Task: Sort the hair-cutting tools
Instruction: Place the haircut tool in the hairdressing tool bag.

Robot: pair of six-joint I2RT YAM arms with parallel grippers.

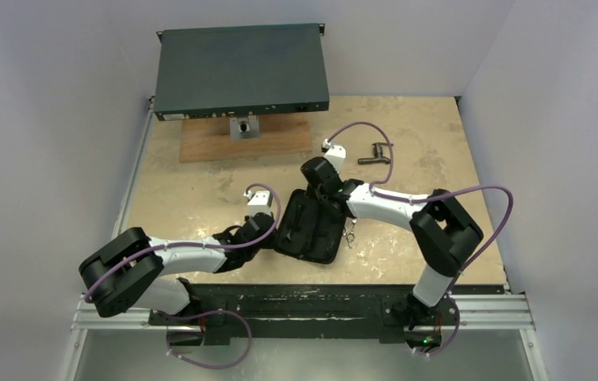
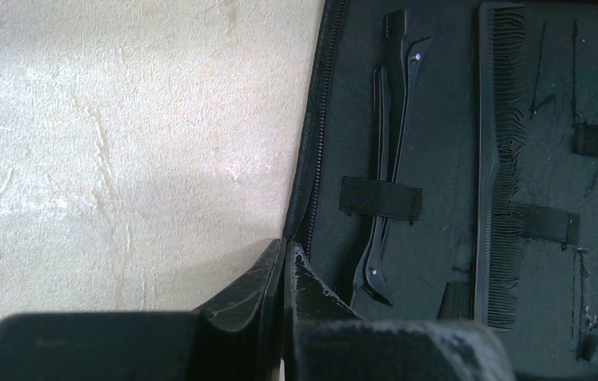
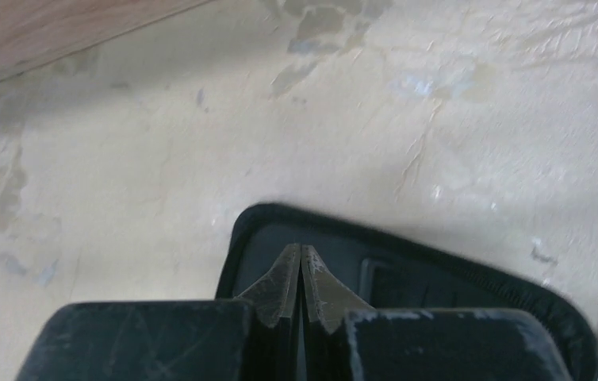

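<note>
Worktop [image 1: 423,143] carries an open black case [image 1: 312,238] at its middle, both pincers pressed shut: the left pincer [image 2: 284,258] at the case's zipper edge, the right pincer [image 3: 301,258] above its corner. Inside, the comb [image 2: 498,159] lies over elastic straps and the two slimmer clips [image 2: 387,159] lie under one; silver scissors [image 1: 350,235] lie just beside the case's right edge.

Quantities: one open case [image 2: 438,95], one comb [image 2: 496,159], two clips [image 2: 391,119], one pair of scissors [image 1: 350,232], one T-shaped fitting [image 1: 373,152], one wooden board [image 1: 208,147], one flat dark box [image 1: 240,67].
</note>
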